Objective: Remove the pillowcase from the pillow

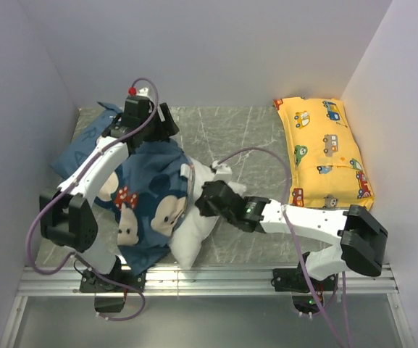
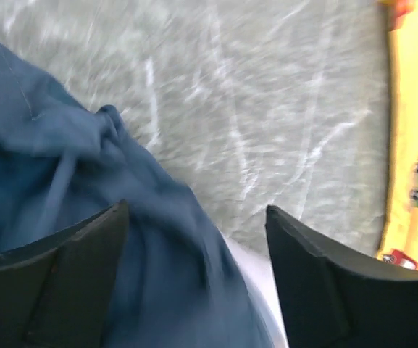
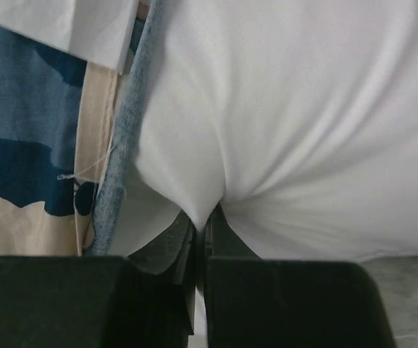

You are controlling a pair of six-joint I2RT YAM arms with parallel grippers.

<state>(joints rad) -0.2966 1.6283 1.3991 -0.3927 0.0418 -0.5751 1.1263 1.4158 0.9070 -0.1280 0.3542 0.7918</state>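
The pillowcase (image 1: 147,192) lies on the left half of the grey, marbled counter (image 1: 252,138). It is a big loose blue cover printed with cartoon mouse faces, bunched and creased over most of the pillow (image 1: 194,232). The pillow's plump white end pokes out of the cover's open mouth toward the near edge. Well apart, against the right wall, lies a smaller yellow car-print pillow (image 1: 326,152).

The cover looks light and limp. I judge it will drape and gather rather than slide off in one piece, so a tug at a single thin spot would only bunch the cloth. The better hold seems to be a thick fold at the far, closed end, drawn away from the opening while the filling is held back. The pillow itself reads as soft and squashy, smooth-skinned, with a skin that yields to a pinch.

The right jaws are closed tight on a small peak of that white skin. They sit just beside the pillowcase's hem (image 3: 114,159) — a pale, stitched edge with a cream lining behind it.

The left jaws stand wide open over the crumpled blue cloth at the far end and hold nothing. The blur there hides whether they touch it.
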